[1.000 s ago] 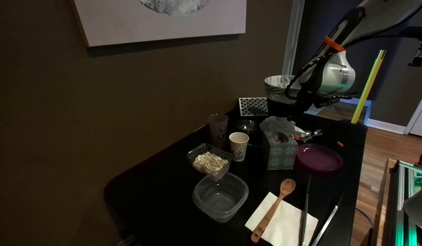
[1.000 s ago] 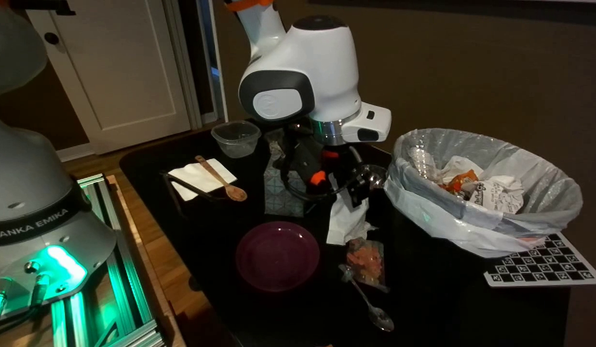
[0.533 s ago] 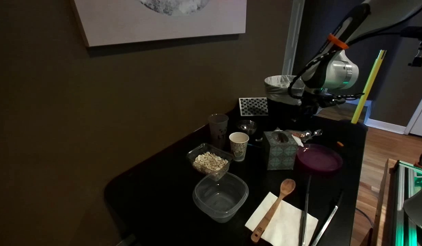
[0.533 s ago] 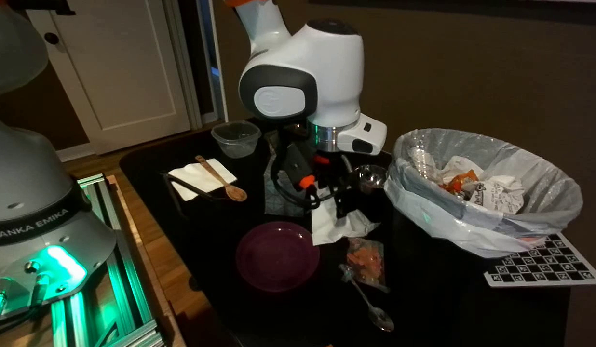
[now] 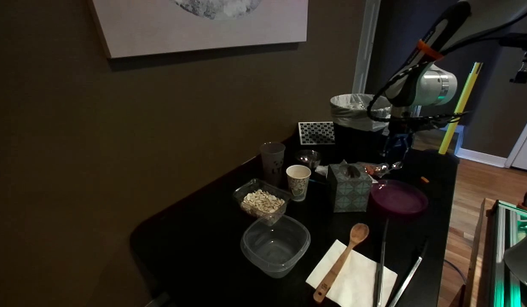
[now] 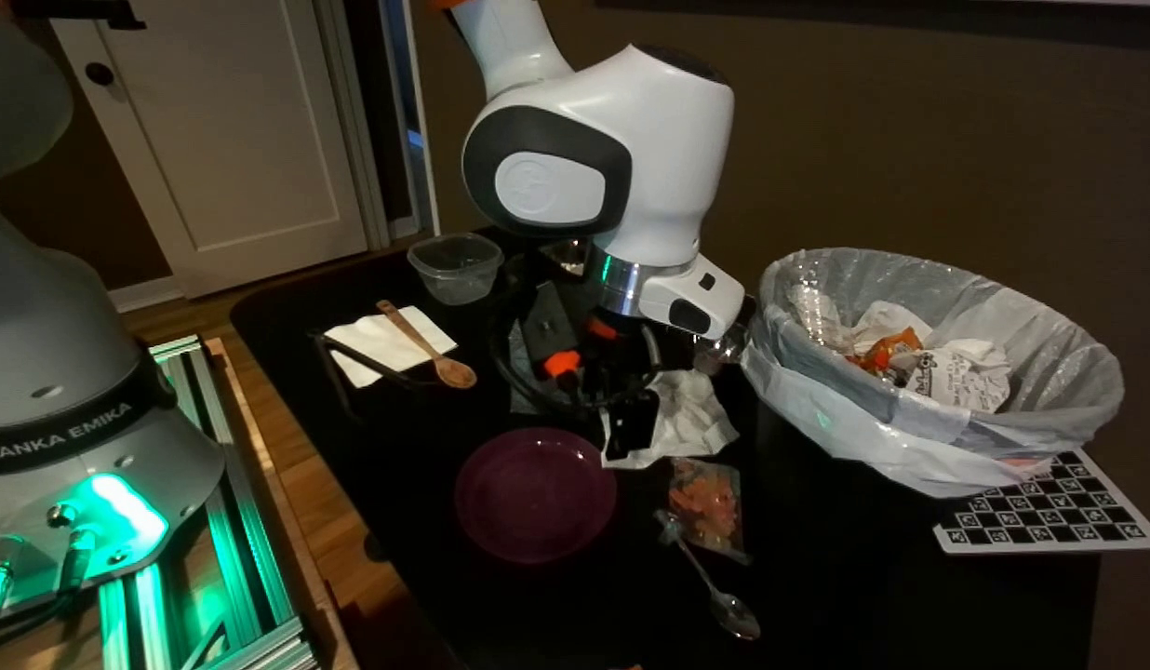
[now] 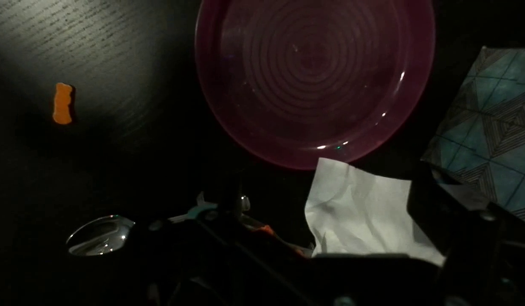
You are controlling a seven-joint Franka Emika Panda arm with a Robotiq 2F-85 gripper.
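Dark desk (image 7: 109, 55), dim light: crumpled white paper (image 6: 694, 414) lies just beside the purple plate (image 6: 536, 498), to its right in an exterior view. Over it, the gripper (image 7: 328, 195) stands spread wide. Slow, vertical moves seem best, lest the gripper drag paper or snack packet (image 6: 708, 502).

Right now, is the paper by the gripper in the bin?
No: in an exterior view the white paper lies on the table, outside the bin.

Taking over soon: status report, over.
Black two-finger gripper open, holding nothing. Crumpled white paper sheet lying beneath it. Possible obstacle: teal-grey patterned cardboard tissue box close by.
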